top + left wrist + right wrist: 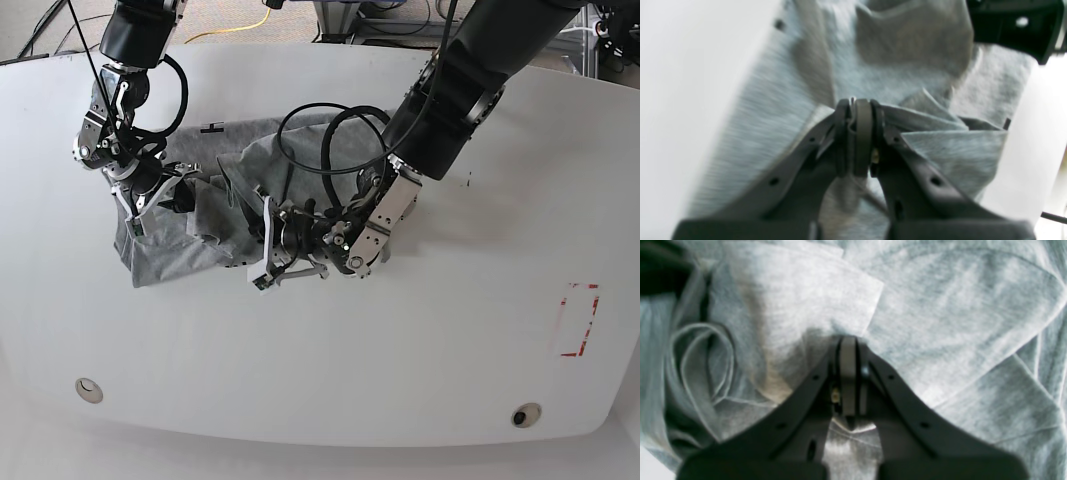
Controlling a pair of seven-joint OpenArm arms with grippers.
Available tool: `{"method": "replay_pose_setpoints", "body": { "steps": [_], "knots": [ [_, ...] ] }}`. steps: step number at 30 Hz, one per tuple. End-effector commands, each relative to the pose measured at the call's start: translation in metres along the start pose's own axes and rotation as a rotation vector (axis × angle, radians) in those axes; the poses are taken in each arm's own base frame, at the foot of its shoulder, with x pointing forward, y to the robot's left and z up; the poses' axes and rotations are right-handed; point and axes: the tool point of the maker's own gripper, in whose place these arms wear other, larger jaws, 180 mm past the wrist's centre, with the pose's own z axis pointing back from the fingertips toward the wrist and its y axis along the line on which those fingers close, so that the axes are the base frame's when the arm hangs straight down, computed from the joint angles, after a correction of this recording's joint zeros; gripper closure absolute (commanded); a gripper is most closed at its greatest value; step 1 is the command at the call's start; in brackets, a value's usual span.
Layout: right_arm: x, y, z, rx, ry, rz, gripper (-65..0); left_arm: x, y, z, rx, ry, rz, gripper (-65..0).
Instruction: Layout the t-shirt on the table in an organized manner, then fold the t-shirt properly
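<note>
the t-shirt [215, 205] lies bunched in the upper left of the table [420, 350], stretched between the left gripper [858, 111] and right gripper [848, 346], each with jaws clamped on a grey fold

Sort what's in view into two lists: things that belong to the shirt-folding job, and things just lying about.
Part of the job:
- t-shirt, grey, bunched up
- table, white
- left gripper, shut on the t-shirt
- right gripper, shut on the t-shirt

Just lying about:
- red tape rectangle on the table
- two round grommets
- cables on the floor behind the table
</note>
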Motion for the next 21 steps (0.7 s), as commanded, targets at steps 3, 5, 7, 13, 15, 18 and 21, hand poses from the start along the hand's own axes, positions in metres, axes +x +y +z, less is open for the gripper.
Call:
{"method": "replay_pose_setpoints", "body": {
  "steps": [3, 5, 7, 13, 15, 18, 21],
  "knots": [
    [-0.011, -0.005, 0.001, -0.024, 0.063, 0.017, -1.3, 0.044, 0.005, 0.013, 0.015, -0.084, -0.053, -0.6],
    [-0.011, -0.005, 0.001, -0.024, 0.063, 0.017, -1.3, 0.050, 0.008, 0.016, 0.023, -0.092, -0.064, -0.6],
    [-0.011, -0.005, 0.001, -0.024, 0.063, 0.017, -1.3, 0.056, 0.011, 0.019, 0.030, -0.098, -0.073, -0.6],
    [-0.011, -0.005, 0.001, -0.024, 0.063, 0.017, -1.3, 0.063, 0.014, 0.022, 0.038, -0.105, -0.086, -0.7],
    [-0.011, -0.005, 0.001, -0.024, 0.063, 0.017, -1.3, 0.066, 0.015, 0.023, 0.041, -0.108, -0.090, -0.7],
    [-0.011, -0.005, 0.001, -0.024, 0.063, 0.017, -1.3, 0.068, 0.015, 0.024, 0.039, -0.111, -0.095, -1.0],
    [-0.011, -0.005, 0.001, -0.024, 0.063, 0.017, -1.3, 0.067, 0.014, 0.024, 0.036, -0.110, -0.098, -1.1]
  ]
}}
